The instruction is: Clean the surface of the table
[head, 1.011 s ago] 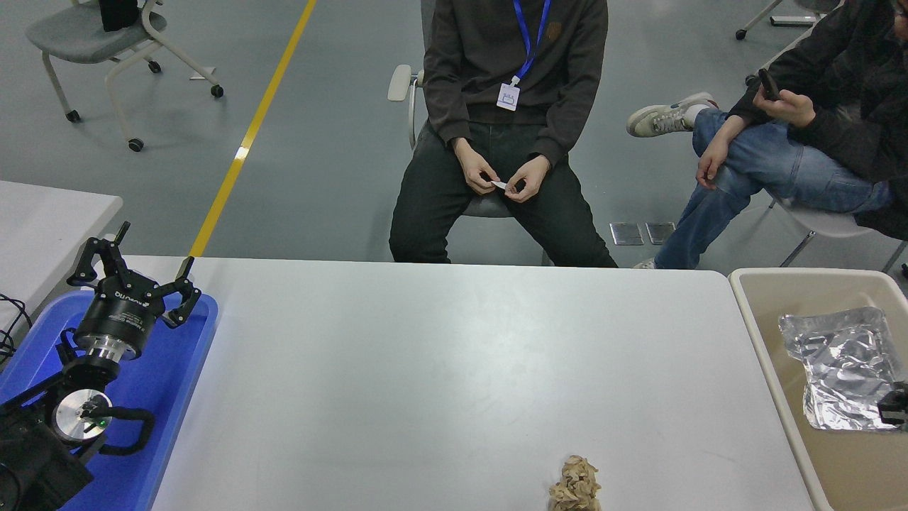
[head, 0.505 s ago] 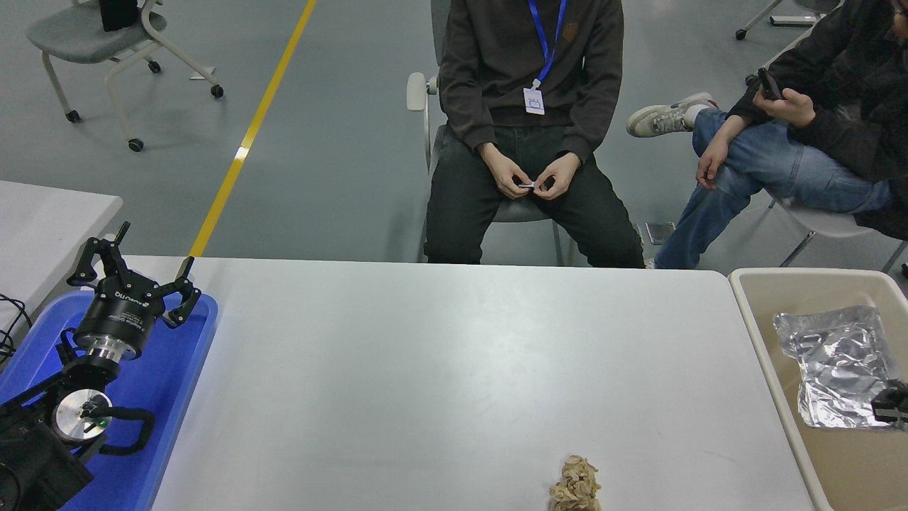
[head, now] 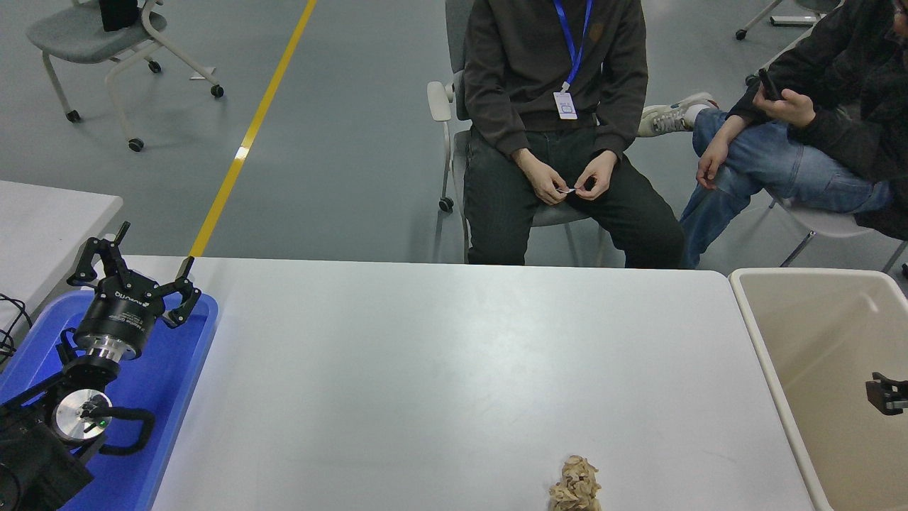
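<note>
The crumpled foil that was held by the right gripper over the beige bin (head: pixel 816 341) a second ago is gone from view now, and the person in the dark sweater (head: pixel 553 106) is rolling rightward on their chair. The table surface (head: pixel 454 369) is filling the middle, mostly bare. The left gripper (head: pixel 135 273) is sitting parked over the blue tray (head: pixel 170 383) at the left, fingers spread wide. A tan paper wad (head: pixel 575 484) is waiting at the near edge, so I'd come straight down and pinch its middle. The right gripper (head: pixel 887 394) is barely peeking in at the right edge, so can't tell its fingers' state.
</note>
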{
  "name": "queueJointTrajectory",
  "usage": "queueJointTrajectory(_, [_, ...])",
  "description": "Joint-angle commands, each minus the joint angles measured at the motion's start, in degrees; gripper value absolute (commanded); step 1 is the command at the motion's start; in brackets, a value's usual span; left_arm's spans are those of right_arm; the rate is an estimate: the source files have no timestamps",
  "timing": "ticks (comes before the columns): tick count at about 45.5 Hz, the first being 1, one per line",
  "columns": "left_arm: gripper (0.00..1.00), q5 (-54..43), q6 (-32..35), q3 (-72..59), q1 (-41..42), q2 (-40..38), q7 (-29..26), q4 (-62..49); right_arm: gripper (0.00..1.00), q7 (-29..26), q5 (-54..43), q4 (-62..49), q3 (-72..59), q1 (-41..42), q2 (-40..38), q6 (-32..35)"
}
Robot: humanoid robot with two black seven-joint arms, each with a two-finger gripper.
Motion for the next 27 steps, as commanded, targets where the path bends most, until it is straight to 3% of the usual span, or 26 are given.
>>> queueJointTrajectory(1, [1.00,0.0,0.0,-0.1,0.0,0.0,0.0,0.0,1.00,-0.1,8.9,0.9,2.6,1.2,-0.5,0.0])
queueJointTrajectory(13, [1.00,0.0,0.0,0.0,0.0,0.0,0.0,0.0,1.00,0.3,10.6,6.5,25.8,3.8,-3.7,-1.1])
queueJointTrajectory(27, [1.00,0.0,0.0,0.0,0.0,0.0,0.0,0.0,1.00,0.2,12.9,23.8,50.2,2.0,-11.2,-1.1])
